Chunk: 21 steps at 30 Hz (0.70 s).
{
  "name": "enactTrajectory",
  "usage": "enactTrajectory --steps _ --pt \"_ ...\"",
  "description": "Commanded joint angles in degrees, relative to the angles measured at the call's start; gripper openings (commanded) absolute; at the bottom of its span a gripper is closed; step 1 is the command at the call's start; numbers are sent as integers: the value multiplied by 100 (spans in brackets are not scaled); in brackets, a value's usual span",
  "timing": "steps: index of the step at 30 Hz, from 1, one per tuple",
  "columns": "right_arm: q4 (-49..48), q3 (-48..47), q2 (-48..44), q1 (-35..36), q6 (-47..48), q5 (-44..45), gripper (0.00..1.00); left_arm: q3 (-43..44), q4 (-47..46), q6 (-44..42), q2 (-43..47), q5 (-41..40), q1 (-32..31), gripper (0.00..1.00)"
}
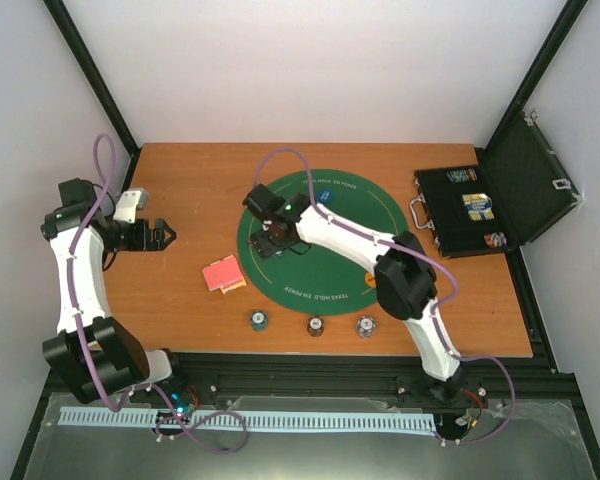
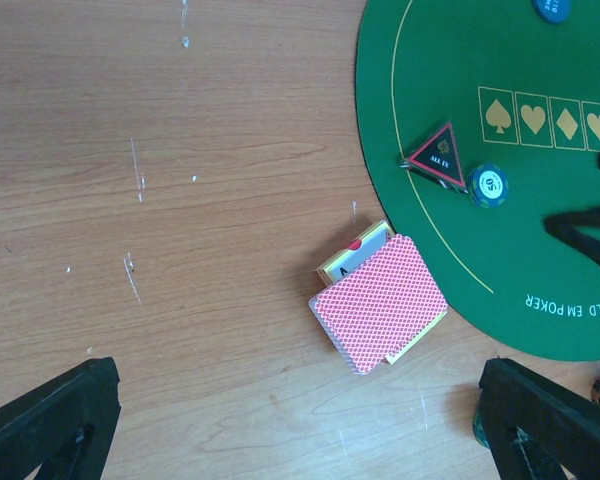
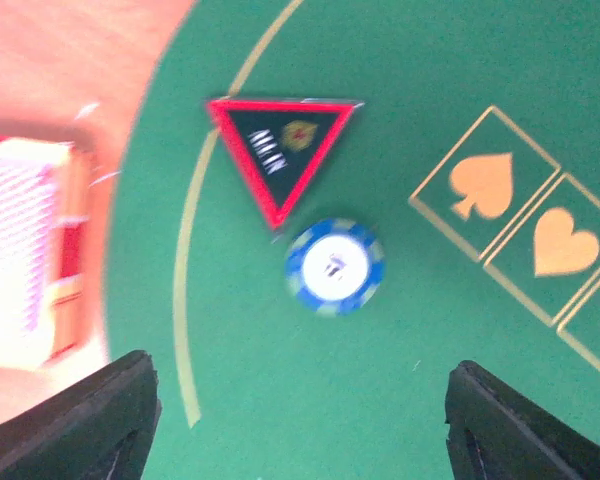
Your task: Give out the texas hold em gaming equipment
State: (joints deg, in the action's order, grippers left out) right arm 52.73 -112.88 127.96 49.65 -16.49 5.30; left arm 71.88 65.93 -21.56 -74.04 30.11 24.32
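A pink-red-backed deck of cards [image 1: 223,274] lies on the wood table just left of the green mat [image 1: 370,200]; it also shows in the left wrist view [image 2: 380,302] and the right wrist view [image 3: 25,260]. A black triangular marker [image 3: 280,150] and a blue striped chip [image 3: 335,267] lie side by side on the mat's left part, also in the left wrist view as marker [image 2: 437,155] and chip [image 2: 488,185]. A blue round marker [image 2: 552,8] lies farther in. My right gripper [image 3: 300,425] is open and empty just above the chip. My left gripper [image 1: 160,236] is open and empty, left of the cards.
Three chip stacks stand in a row near the table's front edge: left [image 1: 258,320], middle [image 1: 315,327], right [image 1: 366,325]. An open black case [image 1: 470,210] stands at the right. The right arm stretches across the mat.
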Motion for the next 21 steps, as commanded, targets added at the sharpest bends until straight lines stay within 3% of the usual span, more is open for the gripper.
enactTrajectory --steps 1,10,21 --pt "-18 658 -923 808 -277 387 80 229 109 -106 61 76 -17 100" --pt "-617 1979 -1534 1977 -925 227 91 193 117 -120 70 125 -15 100" --pt "-857 2274 -1210 2160 -965 5 83 228 121 -111 91 104 -15 100"
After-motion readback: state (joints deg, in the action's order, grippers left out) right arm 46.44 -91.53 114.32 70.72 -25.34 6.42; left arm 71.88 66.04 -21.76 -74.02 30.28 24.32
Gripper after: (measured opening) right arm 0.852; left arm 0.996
